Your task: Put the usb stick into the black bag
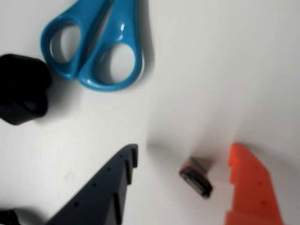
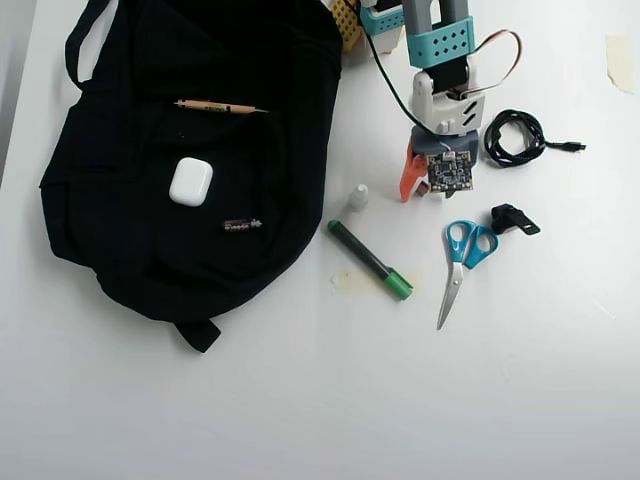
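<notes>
A pencil and white case lie on the black bag.

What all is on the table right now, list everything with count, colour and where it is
black bag: one, black, left in the overhead view
pencil: one, tan, on the bag
earbud case: one, white, on the bag
thin stick: one, dark, on the bag
marker: one, black with green cap, centre
small cap: one, white, above the marker
scissors: one, blue handles, right
clip: one, black, beside the scissors
cable: one, black, coiled, upper right
usb stick: one, red with silver end, between the claw's fingers
claw: one, orange and dark fingers, open
</notes>
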Action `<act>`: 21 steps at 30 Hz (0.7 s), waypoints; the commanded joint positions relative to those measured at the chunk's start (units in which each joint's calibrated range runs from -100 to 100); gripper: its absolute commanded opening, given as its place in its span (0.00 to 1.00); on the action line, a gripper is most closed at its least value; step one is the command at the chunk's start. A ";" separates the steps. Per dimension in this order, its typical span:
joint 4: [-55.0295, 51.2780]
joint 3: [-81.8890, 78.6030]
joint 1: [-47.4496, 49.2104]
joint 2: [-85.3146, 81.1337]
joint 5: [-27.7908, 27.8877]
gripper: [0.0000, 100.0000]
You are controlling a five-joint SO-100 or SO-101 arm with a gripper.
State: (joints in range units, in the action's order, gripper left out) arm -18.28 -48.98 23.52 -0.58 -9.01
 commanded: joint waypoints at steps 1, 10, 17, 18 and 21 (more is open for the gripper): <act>-0.50 1.00 -0.26 0.50 -0.27 0.25; -0.50 0.91 -0.19 0.42 0.10 0.14; -0.58 0.28 -0.19 0.42 0.20 0.14; -0.58 0.10 -0.19 0.33 0.25 0.14; -0.58 0.01 -0.19 0.33 0.25 0.14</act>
State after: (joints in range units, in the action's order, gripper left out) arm -18.28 -48.81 23.52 -0.17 -8.96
